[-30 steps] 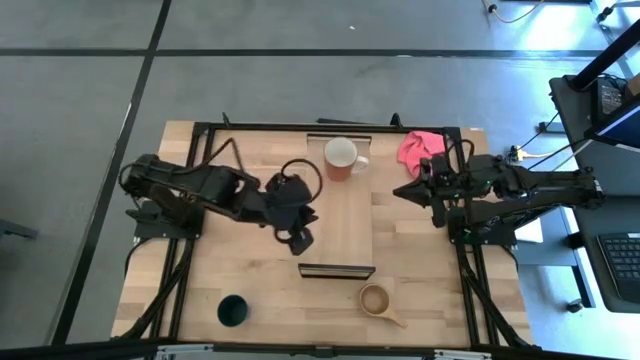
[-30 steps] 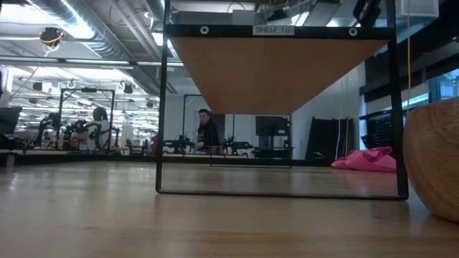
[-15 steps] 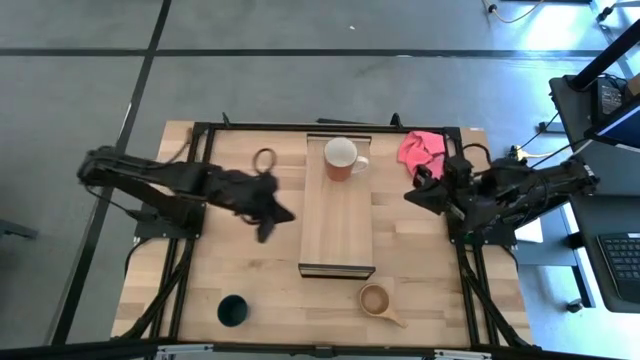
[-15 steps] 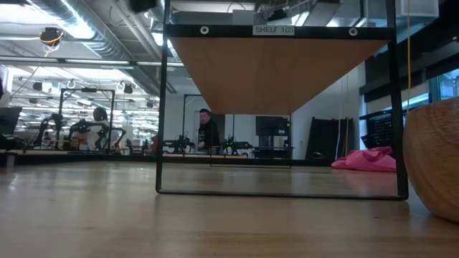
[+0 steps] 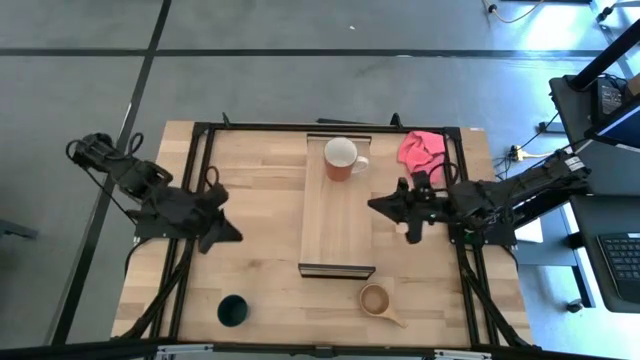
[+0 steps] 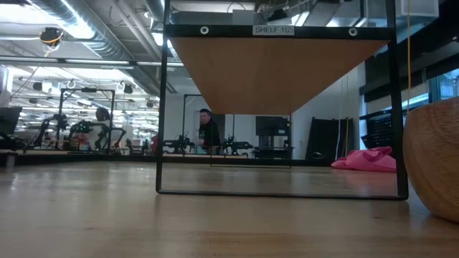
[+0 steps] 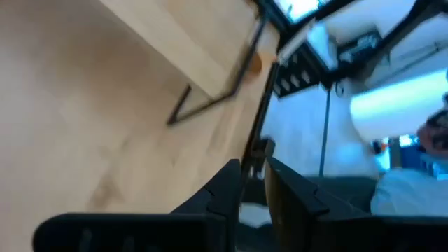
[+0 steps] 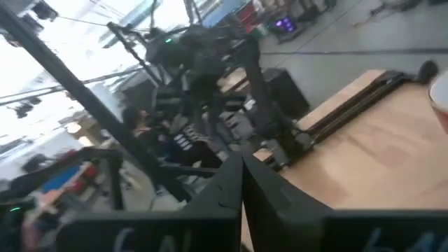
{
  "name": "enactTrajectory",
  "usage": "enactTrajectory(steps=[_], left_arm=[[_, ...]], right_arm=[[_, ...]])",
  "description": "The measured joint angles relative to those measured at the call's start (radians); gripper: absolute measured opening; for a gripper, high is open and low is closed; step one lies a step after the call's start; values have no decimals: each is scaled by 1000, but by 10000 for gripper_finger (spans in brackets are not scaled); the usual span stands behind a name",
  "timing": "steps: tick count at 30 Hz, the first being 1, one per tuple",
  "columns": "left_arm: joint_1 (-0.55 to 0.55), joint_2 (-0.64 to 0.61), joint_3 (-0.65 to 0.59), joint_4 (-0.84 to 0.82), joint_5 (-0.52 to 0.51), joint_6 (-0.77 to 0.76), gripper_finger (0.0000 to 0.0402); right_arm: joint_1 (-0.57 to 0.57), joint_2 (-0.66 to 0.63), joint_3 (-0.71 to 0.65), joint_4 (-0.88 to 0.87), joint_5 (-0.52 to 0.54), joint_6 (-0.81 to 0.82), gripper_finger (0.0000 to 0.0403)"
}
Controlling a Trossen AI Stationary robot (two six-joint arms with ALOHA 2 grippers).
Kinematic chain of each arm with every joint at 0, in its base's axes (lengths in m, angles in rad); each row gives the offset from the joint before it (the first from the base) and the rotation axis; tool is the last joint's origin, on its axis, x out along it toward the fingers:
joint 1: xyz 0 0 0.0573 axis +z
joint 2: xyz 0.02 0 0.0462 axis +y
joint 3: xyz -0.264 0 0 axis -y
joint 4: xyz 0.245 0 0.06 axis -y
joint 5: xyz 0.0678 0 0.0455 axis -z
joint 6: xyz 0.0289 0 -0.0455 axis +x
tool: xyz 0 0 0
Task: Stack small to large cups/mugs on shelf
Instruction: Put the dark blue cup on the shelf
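Note:
In the high view the red-orange mug (image 5: 341,158) stands upright on the far end of the shelf (image 5: 337,225). The dark green cup (image 5: 232,310) stands on the tabletop near its near-left corner. The tan wooden cup (image 5: 377,298) stands on the tabletop just in front of the shelf's near end, and fills the right edge of the low view (image 6: 434,159). My left gripper (image 5: 222,232), slightly open, hovers over the table's left part, well clear of the shelf. My right gripper (image 5: 378,206), shut, hovers just right of the shelf's middle.
A pink cloth (image 5: 420,150) lies at the table's far right, behind my right arm. A black metal frame (image 5: 205,160) carries the raised shelf, and its posts (image 6: 161,107) stand on the table. Bare tabletop (image 5: 265,270) lies between the shelf and the green cup.
My left gripper has drawn back from the shelf's left side toward the table's left edge. My right gripper first pulled back slightly, then reached toward the shelf. The cups have kept their places.

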Motion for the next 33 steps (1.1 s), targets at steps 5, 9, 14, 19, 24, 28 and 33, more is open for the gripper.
enactTrajectory(steps=[5,9,14,19,24,28,33], left_arm=[[-113,111,103,-257,-40,-62,58],[-202,222,208,-493,-41,-102,46],[-316,286,280,-506,-66,-116,44],[-399,327,285,-478,-88,-225,50],[-479,408,284,-529,-80,-283,68],[-524,475,284,-532,-92,-291,83],[-535,543,284,-563,-93,-278,97]], right_arm=[[3,110,182,-242,89,-22,8],[3,198,349,-410,112,-52,8],[3,280,490,-523,113,-57,8],[11,332,544,-533,158,-52,8],[47,363,554,-523,213,-24,8],[82,375,554,-502,217,-8,8],[136,378,554,-462,186,-13,8]])
